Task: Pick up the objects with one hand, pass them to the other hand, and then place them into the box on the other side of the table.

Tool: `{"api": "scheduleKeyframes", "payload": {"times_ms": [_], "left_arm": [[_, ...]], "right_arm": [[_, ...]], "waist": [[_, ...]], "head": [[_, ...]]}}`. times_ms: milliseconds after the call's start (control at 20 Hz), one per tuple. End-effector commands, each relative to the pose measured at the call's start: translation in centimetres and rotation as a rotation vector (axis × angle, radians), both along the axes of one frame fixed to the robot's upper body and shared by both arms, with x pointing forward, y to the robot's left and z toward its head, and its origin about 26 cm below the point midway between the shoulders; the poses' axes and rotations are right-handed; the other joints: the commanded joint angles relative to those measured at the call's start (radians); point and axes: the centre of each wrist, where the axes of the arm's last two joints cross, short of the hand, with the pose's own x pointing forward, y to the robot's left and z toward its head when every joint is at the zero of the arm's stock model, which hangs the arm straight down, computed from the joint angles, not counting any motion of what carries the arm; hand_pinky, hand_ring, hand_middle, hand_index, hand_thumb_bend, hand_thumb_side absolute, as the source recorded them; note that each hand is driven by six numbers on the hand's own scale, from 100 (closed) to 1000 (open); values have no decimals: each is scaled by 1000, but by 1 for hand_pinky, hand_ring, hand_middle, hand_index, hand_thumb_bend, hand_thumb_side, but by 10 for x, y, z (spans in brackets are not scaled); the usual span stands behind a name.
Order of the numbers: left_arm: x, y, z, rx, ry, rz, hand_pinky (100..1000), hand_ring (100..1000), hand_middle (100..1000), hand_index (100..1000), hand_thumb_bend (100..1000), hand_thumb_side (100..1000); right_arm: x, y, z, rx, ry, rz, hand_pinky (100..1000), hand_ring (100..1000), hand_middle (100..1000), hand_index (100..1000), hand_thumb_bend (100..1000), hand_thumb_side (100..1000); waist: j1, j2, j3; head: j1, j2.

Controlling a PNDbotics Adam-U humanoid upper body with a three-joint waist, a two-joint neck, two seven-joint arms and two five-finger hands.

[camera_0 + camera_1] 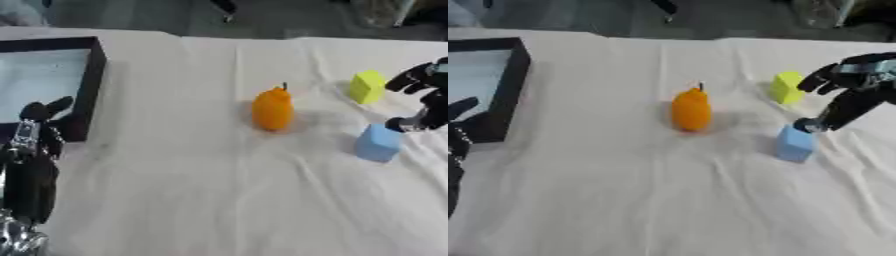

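An orange pear-shaped fruit [273, 110] with a dark stem stands upright mid-table on the white cloth. To its right are a yellow block [367, 86] and, nearer, a light blue block [795, 143]. My right hand [846, 95] hovers between the two blocks with fingers spread; one fingertip [807, 125] hovers a little way above the blue block, holding nothing. My left hand [35, 132] rests open at the lower left, fingers up, beside the box. The black-walled box [92, 75] with a pale floor sits at the far left.
The white cloth [201, 200] is wrinkled, with folds running toward the front right. Beyond the table's far edge lies a dark floor with some furniture legs.
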Motion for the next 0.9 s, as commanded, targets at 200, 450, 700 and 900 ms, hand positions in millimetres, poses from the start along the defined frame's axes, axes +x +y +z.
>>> {"api": "scheduleKeyframes", "payload": {"times_ms": [200, 450, 700, 900], "left_arm": [[-1, 2, 9, 10, -34, -3, 1000, 828, 839, 788, 147, 851], [-1, 1, 9, 10, -35, -3, 1000, 828, 839, 788, 146, 852], [-1, 1, 9, 9, -36, -4, 1000, 827, 838, 788, 147, 852], [-1, 1, 9, 10, -35, -3, 1000, 827, 838, 788, 148, 855]], "right_arm": [[-1, -3, 5, 52, 240, -101, 937, 989, 917, 897, 381, 175], [-1, -3, 2, 65, 243, -102, 936, 989, 916, 896, 371, 197], [-1, -4, -2, 74, 253, -106, 938, 989, 917, 897, 376, 193], [-3, -7, -3, 79, 248, -118, 937, 990, 916, 897, 371, 209]], "waist": [[2, -2, 1], [3, 0, 2], [4, 2, 3], [3, 3, 2]], "head": [[-7, -7], [-10, -8], [-15, -10], [-10, -10]]}}
